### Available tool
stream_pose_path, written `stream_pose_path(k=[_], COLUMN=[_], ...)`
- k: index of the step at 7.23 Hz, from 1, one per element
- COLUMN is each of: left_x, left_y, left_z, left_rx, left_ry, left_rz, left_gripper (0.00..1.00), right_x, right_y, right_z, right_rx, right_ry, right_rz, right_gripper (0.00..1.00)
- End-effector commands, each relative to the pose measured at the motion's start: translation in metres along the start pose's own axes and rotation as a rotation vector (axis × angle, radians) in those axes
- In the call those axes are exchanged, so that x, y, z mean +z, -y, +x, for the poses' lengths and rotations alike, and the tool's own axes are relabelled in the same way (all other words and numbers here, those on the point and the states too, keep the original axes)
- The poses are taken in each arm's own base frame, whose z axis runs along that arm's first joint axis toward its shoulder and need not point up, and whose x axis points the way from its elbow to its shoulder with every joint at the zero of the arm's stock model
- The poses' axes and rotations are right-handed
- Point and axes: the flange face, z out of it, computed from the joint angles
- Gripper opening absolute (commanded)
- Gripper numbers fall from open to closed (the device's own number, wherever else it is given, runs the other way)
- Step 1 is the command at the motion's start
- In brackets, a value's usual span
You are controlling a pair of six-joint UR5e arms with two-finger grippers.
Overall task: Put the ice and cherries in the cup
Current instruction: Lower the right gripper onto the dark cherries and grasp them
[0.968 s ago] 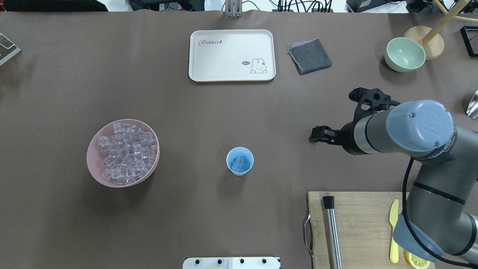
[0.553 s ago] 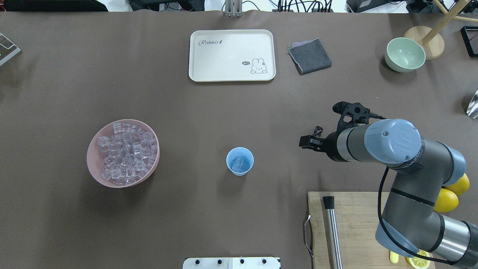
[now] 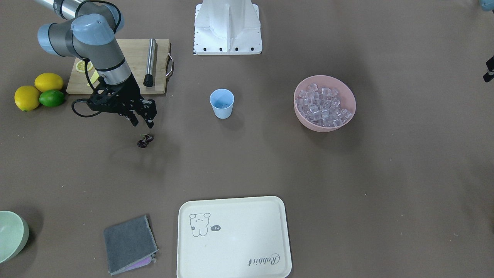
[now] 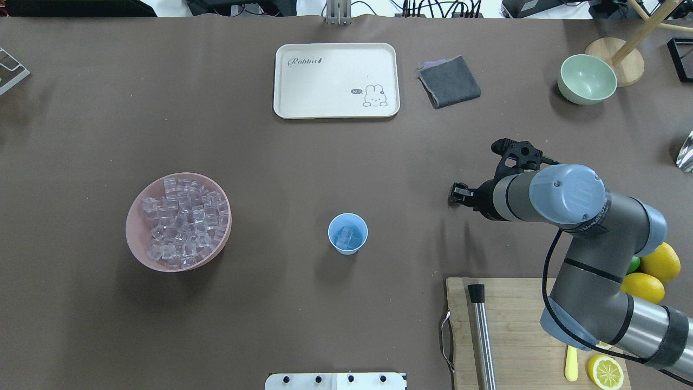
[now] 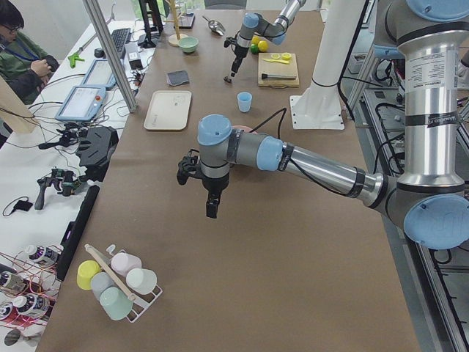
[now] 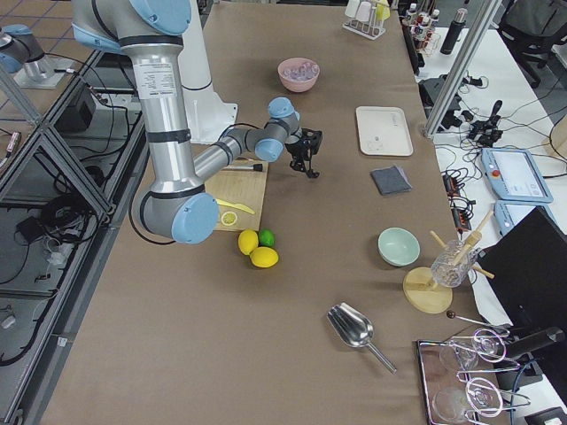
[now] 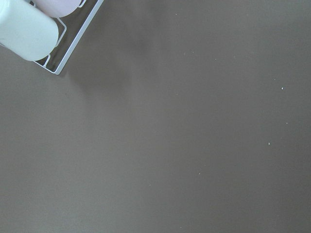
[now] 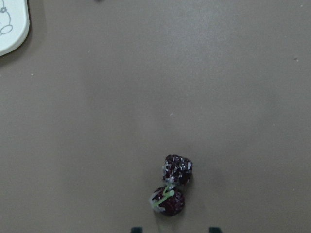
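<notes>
Ice point(image 4: 346, 236) is sitting in the cup point(image 3: 222, 110); cherries point(image 3: 144, 141) are lying unpicked on the tabletop point(image 3: 347, 173) right of the cup, right gripper point(image 3: 142, 122) hovering over them, jaws parted, empty.

A small light blue plastic cup point(image 4: 348, 250) stands on a brown table point(image 4: 81, 135), a few clear ice cubes point(image 4: 346, 236) inside; well left of the cup, a pink bowl point(image 4: 134, 234) heaped with more cubes; right of the cup, the right arm's black gripper point(image 4: 455, 196); beyond the cup, a cream rectangular tray point(image 4: 325, 92); right of the cup and nearer the camera, a wooden cutting board point(image 4: 520, 314).
</notes>
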Motion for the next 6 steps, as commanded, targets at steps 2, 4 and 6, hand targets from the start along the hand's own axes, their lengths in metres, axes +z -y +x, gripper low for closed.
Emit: stream_pose_path(k=[2,4,6], left_x=[-0.001,-0.002,-0.002], left_y=[0.002,0.003,0.003], left_z=[0.002,0.002,0.002], left_rx=[0.004,0.006,0.006], left_ry=[0.000,-0.001,-0.001], left_rz=[0.004,0.006,0.006], left_gripper=[0.99,0.99,0.99], right_x=[0.019,0.022,0.021], right_y=[0.010,0.009,0.008], right_z=[-0.019,-0.021,-0.019], right_rx=[0.009,0.007,0.006], right_ry=[-0.003,-0.003,-0.003], right_rz=[0.011,0.008,0.008], right_gripper=[0.46,0.46,0.46])
